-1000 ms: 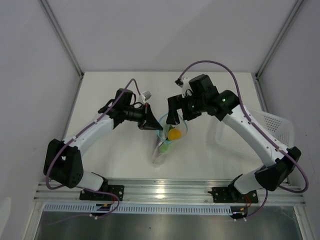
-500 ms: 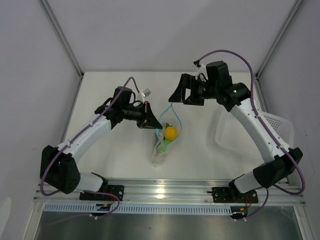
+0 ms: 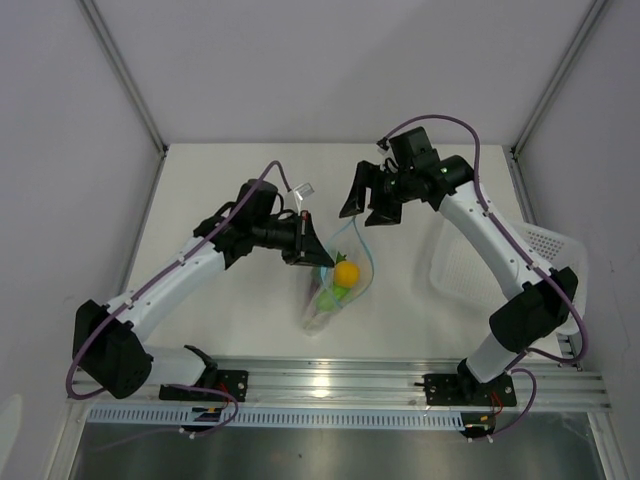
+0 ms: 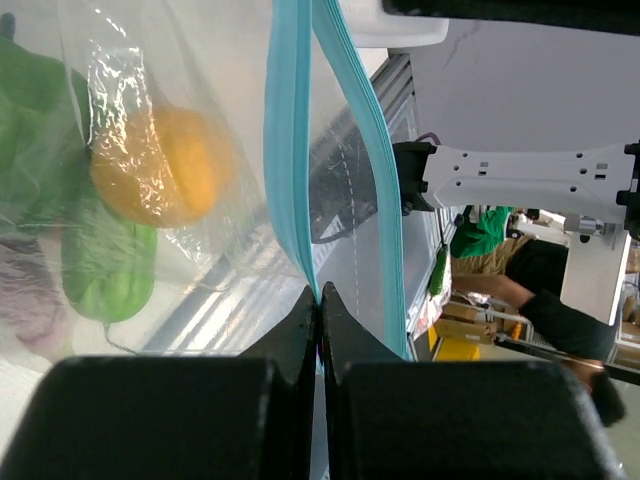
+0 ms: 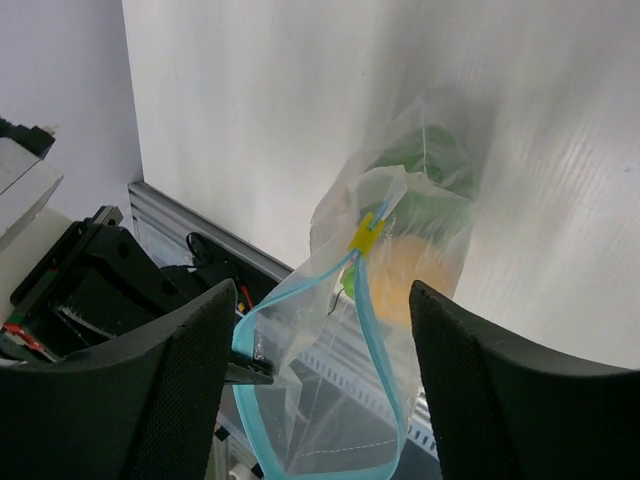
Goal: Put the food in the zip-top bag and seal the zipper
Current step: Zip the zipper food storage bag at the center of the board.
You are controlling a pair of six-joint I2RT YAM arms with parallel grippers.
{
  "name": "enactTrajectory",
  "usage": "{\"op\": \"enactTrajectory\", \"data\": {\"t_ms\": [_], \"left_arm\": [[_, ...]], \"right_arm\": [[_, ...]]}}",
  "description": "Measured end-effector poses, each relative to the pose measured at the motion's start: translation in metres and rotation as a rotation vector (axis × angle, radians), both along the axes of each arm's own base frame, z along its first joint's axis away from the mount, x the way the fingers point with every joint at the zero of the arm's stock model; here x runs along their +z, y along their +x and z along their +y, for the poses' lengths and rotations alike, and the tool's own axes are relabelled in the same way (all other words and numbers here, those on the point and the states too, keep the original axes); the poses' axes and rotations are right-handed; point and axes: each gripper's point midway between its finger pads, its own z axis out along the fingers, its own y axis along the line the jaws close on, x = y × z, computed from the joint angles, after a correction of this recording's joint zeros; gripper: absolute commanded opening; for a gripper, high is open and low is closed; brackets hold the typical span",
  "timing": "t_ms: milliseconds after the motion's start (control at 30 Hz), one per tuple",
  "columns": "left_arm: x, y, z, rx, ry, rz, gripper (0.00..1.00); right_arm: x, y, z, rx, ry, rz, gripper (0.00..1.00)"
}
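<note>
At frame centre, the left hand (image 3: 320, 257) pinches the blue zipper (image 4: 290, 150) of the bag (image 3: 322, 305); the right hand (image 3: 367, 212), spread, hangs just upper right of it.

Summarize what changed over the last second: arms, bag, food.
The right gripper backed out of the bag's mouth toward the far side and now hangs open and empty above it. The left gripper shifted slightly right, still pinched on the zipper.

Unchanged: the zip-top bag is still unsealed with its lower end on the table, the yellow-orange piece is still inside it, and the basket has not moved.
</note>
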Motion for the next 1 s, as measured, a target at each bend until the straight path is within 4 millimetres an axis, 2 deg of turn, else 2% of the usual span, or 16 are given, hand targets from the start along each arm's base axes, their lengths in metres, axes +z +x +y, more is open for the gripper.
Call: {"op": "enactTrajectory", "data": {"t_ms": [167, 233, 267, 333, 367, 433, 500, 533, 567, 600, 633, 667, 733, 833, 1000], "left_arm": [[0.002, -0.005, -0.005, -0.005, 0.005, -0.021, 0.01], [0.003, -0.006, -0.005, -0.002, 0.007, -0.028, 0.01], [0.003, -0.005, -0.005, 0.000, 0.008, -0.031, 0.01], [0.003, -0.005, -0.005, 0.003, 0.010, -0.033, 0.01], [0.002, -0.005, -0.005, 0.004, 0.011, -0.033, 0.02], [0.002, -0.005, -0.006, 0.004, 0.016, -0.038, 0.11], [0.000, -0.006, -0.006, 0.006, 0.029, -0.042, 0.24], [-0.002, -0.006, -0.006, 0.011, 0.049, -0.051, 0.32], [-0.002, -0.006, -0.006, 0.015, 0.061, -0.061, 0.49], [-0.001, -0.005, -0.006, 0.018, 0.078, -0.083, 0.57], [0.003, -0.003, -0.007, 0.028, 0.090, -0.106, 0.59], [0.009, 0.001, -0.008, 0.043, 0.099, -0.135, 0.68], [0.023, 0.007, -0.011, 0.064, 0.106, -0.199, 0.71], [0.052, 0.018, -0.016, 0.106, 0.108, -0.318, 0.87], [0.087, 0.029, -0.034, 0.150, 0.160, -0.513, 0.88]], "right_arm": [[-0.008, -0.008, 0.004, 0.002, -0.007, 0.040, 0.64], [-0.017, -0.014, 0.006, 0.010, -0.015, 0.065, 0.58], [-0.022, -0.016, 0.006, 0.011, -0.018, 0.082, 0.42], [-0.033, -0.021, 0.007, 0.012, -0.029, 0.114, 0.18], [-0.038, -0.024, 0.007, 0.008, -0.031, 0.132, 0.00], [-0.044, -0.026, 0.006, 0.001, -0.033, 0.158, 0.00], [-0.046, -0.028, 0.006, -0.007, -0.032, 0.173, 0.00], [-0.046, -0.027, 0.007, -0.014, -0.028, 0.175, 0.00], [-0.045, -0.027, 0.007, -0.019, -0.025, 0.174, 0.00], [-0.044, -0.026, 0.007, -0.030, -0.022, 0.176, 0.00], [-0.042, -0.026, 0.008, -0.041, -0.020, 0.179, 0.00], [-0.040, -0.026, 0.008, -0.055, -0.015, 0.183, 0.00], [-0.031, -0.024, 0.008, -0.092, -0.001, 0.177, 0.00], [-0.009, -0.023, 0.008, -0.155, 0.041, 0.165, 0.00], [0.030, -0.028, 0.008, -0.249, 0.124, 0.130, 0.00]]}}
